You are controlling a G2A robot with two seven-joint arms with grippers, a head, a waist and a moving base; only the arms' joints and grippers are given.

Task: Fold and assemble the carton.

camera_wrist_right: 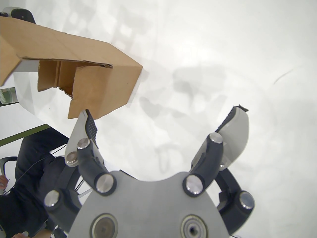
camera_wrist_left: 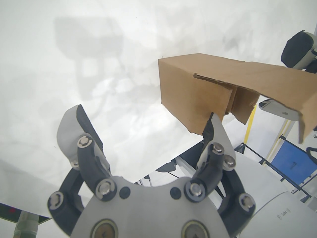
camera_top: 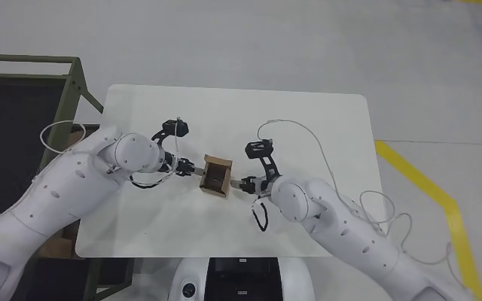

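Observation:
A small brown carton [camera_top: 216, 177] stands on the white table [camera_top: 316, 113] near its middle, with the top open and the flaps loose. My left gripper [camera_top: 193, 169] is at one side of it and my right gripper [camera_top: 239, 183] at the opposite side. In the left wrist view the gripper [camera_wrist_left: 146, 122] is open, and one fingertip [camera_wrist_left: 212, 125] touches the lower edge of the carton [camera_wrist_left: 193, 95]. In the right wrist view the gripper [camera_wrist_right: 161, 117] is open too, and one fingertip [camera_wrist_right: 87, 120] rests against a corner of the carton [camera_wrist_right: 104, 87].
An olive metal frame [camera_top: 75, 83] stands off the table's left edge. A thin white cable [camera_top: 301, 132] loops over the table behind the right arm. A yellow floor line [camera_top: 422, 180] runs to the right of the table.

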